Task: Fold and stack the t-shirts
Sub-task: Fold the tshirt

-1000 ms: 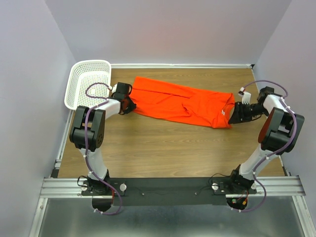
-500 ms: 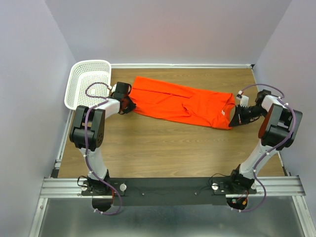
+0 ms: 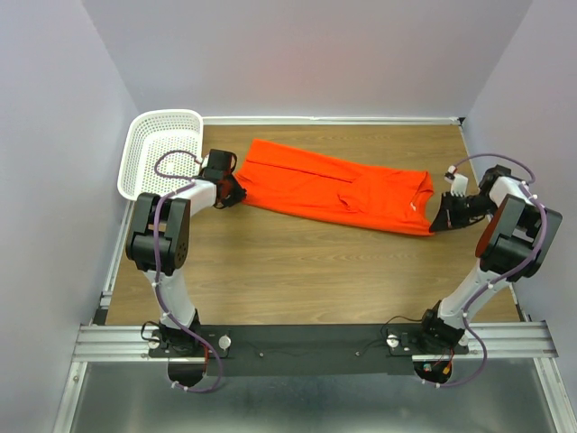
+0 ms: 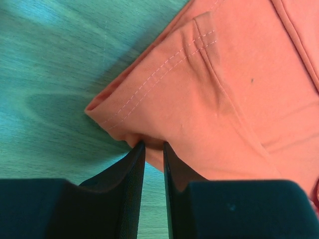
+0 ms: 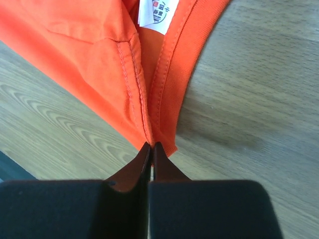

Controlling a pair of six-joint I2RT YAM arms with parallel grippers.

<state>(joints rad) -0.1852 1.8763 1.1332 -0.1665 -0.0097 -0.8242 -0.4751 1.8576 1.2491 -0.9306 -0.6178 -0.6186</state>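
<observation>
The orange-red t-shirt (image 3: pixel 338 189) lies stretched lengthwise across the back of the table, folded into a long band. My left gripper (image 3: pixel 234 190) holds its left end. In the left wrist view the jaws (image 4: pixel 152 145) are shut on a bunched bit of the stitched hem (image 4: pixel 164 69). My right gripper (image 3: pixel 441 221) holds the right end. In the right wrist view it (image 5: pixel 151 145) is shut on the t-shirt (image 5: pixel 84 45) at the collar, where the shoulder seam meets the ribbed neckline. The white tag (image 5: pixel 158 11) shows just beyond.
A white perforated basket (image 3: pixel 160 149) stands at the back left corner, close behind the left arm. Walls close in on the left, back and right. Bare wooden table (image 3: pixel 306 271) lies in front of the shirt.
The right gripper shut on the collar and drew back to the right, pulling the shirt straighter and longer. The left gripper kept its grip and stayed almost in place.
</observation>
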